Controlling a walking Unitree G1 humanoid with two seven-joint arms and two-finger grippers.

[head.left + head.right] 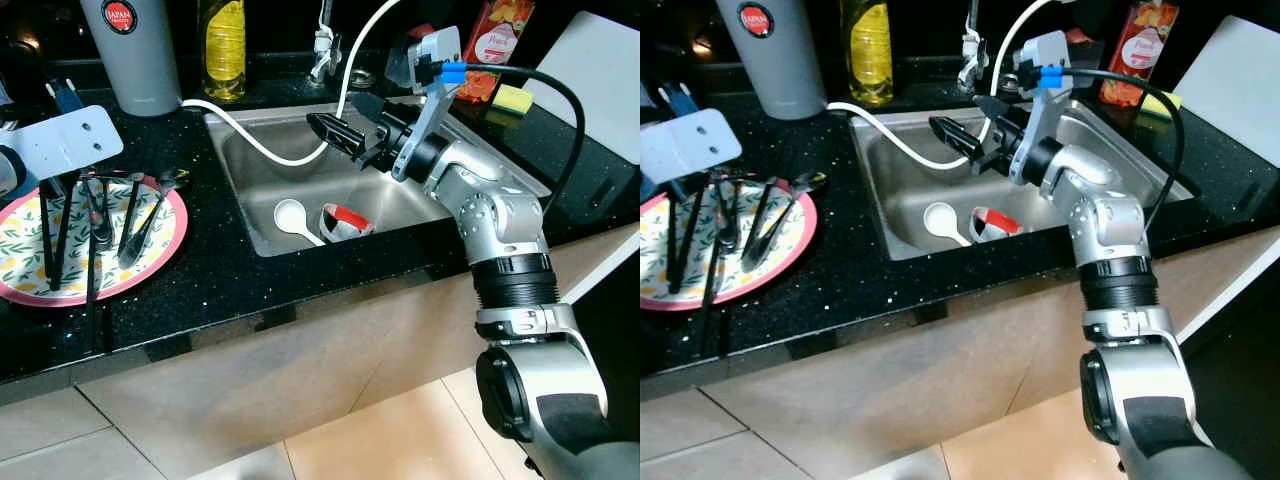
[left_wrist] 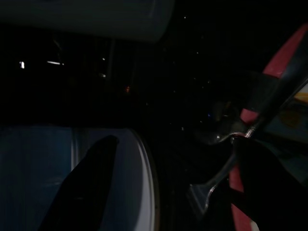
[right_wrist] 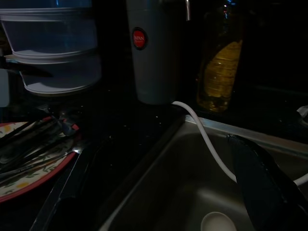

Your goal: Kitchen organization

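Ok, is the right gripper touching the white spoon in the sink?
Apart. In the left eye view the right gripper hangs above the sink, with the white hose and steel between its fingertips and the white spoon lying on the bottom.

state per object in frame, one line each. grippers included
right gripper: open, empty, hovering over the sink
left gripper: over the plate, finger state unclear
sink: no water visible
white spoon: lying in the sink
red and white cup: tipped over in the sink
plate: on the counter, holding dark utensils
oil bottle: upright
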